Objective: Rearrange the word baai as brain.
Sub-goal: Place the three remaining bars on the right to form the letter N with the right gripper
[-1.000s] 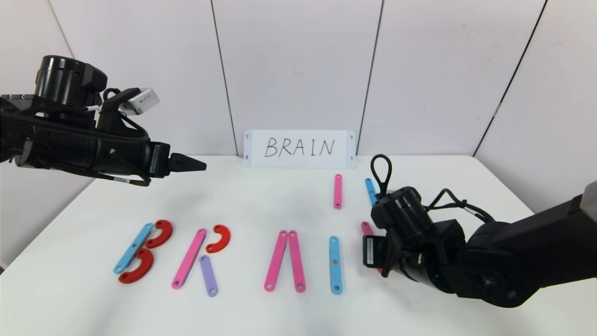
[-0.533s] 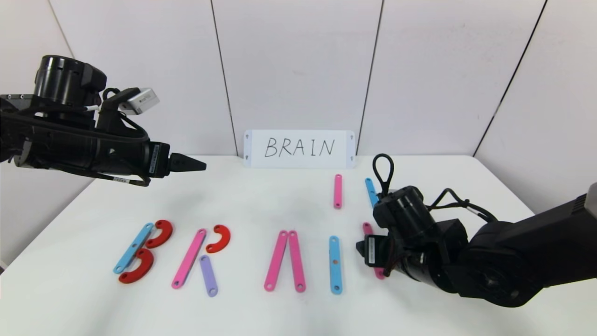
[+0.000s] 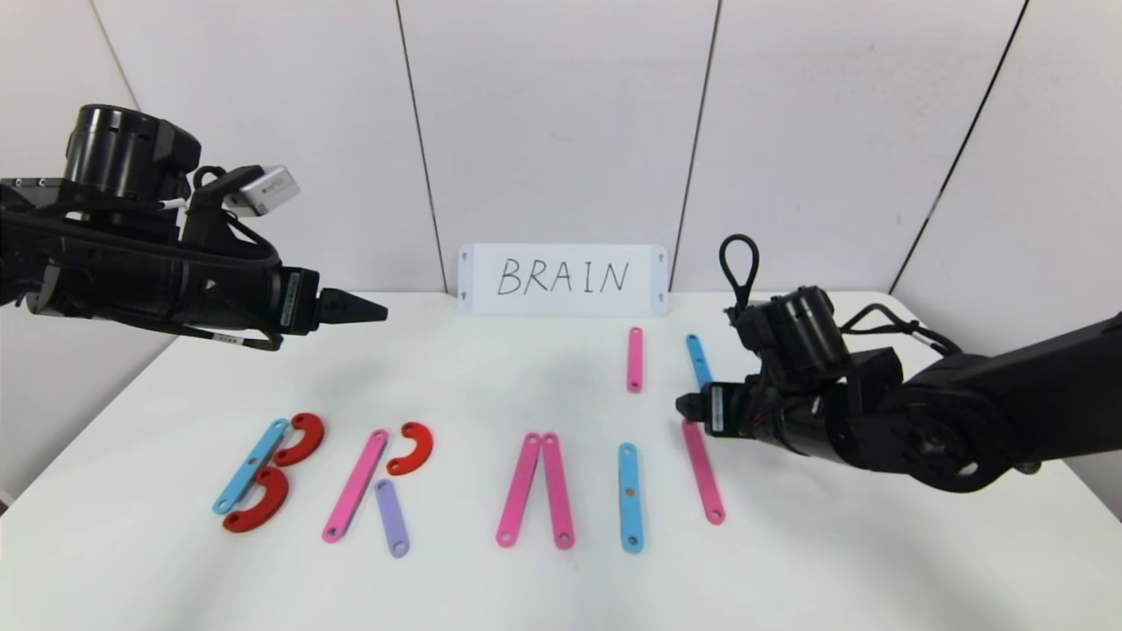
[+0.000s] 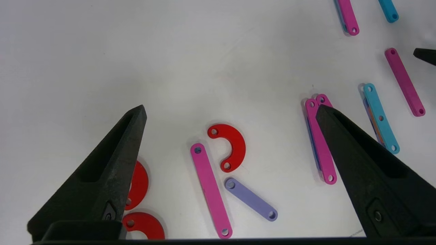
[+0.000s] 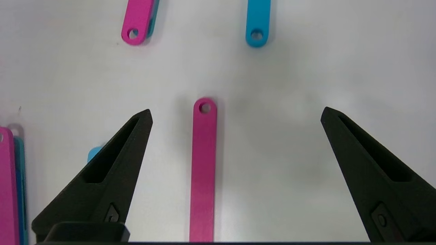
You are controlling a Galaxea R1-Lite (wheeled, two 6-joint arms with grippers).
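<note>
The letters lie in a row along the front of the table (image 3: 543, 587). A blue strip (image 3: 251, 464) with two red half rings (image 3: 300, 438) forms B. A pink strip (image 3: 355, 485), a red half ring (image 3: 412, 447) and a purple strip (image 3: 392, 517) form R. Two pink strips (image 3: 519, 489) lean together, then comes a blue strip (image 3: 629, 497). Right of it lies a slanted pink strip (image 3: 703, 471) (image 5: 203, 170). My right gripper (image 3: 684, 406) (image 5: 236, 111) hovers open over that strip's far end, holding nothing. My left gripper (image 3: 377, 309) (image 4: 231, 107) hangs open, high at the left.
A white card (image 3: 563, 279) reading BRAIN stands against the back wall. A loose pink strip (image 3: 635, 359) and a loose blue strip (image 3: 697, 359) lie behind the row, close to the right gripper.
My right gripper opened, let go of the pink strip and lifted back and up. The strip now lies in full view right of the blue strip. The left arm stayed still.
</note>
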